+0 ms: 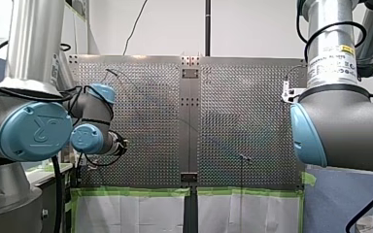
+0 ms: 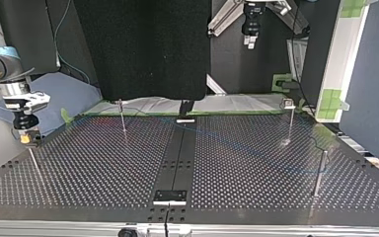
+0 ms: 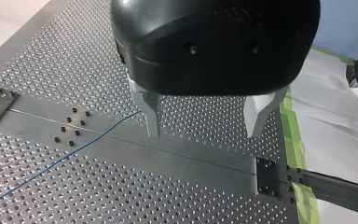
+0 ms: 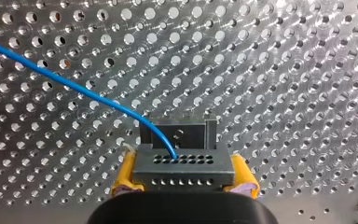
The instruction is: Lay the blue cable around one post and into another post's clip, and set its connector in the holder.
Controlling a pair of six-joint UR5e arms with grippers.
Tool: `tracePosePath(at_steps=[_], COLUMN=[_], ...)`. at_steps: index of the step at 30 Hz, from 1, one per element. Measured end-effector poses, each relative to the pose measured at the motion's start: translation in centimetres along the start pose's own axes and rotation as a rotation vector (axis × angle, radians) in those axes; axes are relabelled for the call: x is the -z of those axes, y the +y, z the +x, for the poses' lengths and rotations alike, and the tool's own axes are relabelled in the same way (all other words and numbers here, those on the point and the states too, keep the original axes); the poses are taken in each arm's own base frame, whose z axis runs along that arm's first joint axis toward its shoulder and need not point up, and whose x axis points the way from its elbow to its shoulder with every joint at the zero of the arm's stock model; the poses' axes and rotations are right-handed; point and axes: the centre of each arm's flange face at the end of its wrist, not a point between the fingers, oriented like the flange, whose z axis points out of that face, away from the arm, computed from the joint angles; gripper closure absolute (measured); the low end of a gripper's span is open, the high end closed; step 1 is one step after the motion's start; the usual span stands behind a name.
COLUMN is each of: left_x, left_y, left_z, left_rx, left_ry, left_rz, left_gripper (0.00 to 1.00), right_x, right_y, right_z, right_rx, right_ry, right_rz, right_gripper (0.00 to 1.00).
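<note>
The perforated surface (image 2: 103, 168) carries several thin posts. One post (image 2: 319, 173), at the top view's right, stands near the faint line of the blue cable (image 4: 74, 88), but I cannot tell whether the cable goes round it. My left hand (image 3: 203, 128) hangs off to one side of the surface's middle strip (image 3: 121, 140) with its fingers apart and nothing between them. The cable passes beside it on the surface. My right hand (image 2: 28, 138), at the top view's left, is clamped with its yellow pads (image 4: 123, 179) on the grey connector (image 4: 182, 165), and the cable leaves the connector's face to one side. The small U-shaped holder (image 4: 177, 133) lies directly ahead of this hand, just beyond the connector. The connector's long axis is parallel to the holder's opening. I judge therefore that the right arm, being much nearer, should seat it with a short straight push. Whether the two touch I cannot tell.
</note>
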Motion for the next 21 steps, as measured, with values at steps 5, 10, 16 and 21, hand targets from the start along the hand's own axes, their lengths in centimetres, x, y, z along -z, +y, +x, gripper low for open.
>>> tracePosePath(at_steps=[5,10,16,21], left_x=[-0.03,-0.01,-0.02,-0.02], left_y=[-0.01,0.01,0.02,0.02], left_z=[-0.03,-0.01,-0.02,-0.03], left_rx=[0.0,0.0,0.001,0.001], left_ry=[0.0,0.0,0.0,-0.001], left_rz=[-0.001,-0.001,-0.003,-0.003], left_gripper=[0.12,0.12,0.12,0.12], right_x=[0.11,0.16,0.08,0.01], right_y=[-0.1,-0.1,-0.05,-0.01], right_z=[-0.12,-0.11,0.15,0.25], right_rx=[-0.014,-0.026,-0.029,-0.032], right_ry=[-0.013,-0.022,-0.025,-0.023], right_rz=[0.0,-0.001,-0.001,-0.001], right_gripper=[1.0,1.0,1.0,1.0])
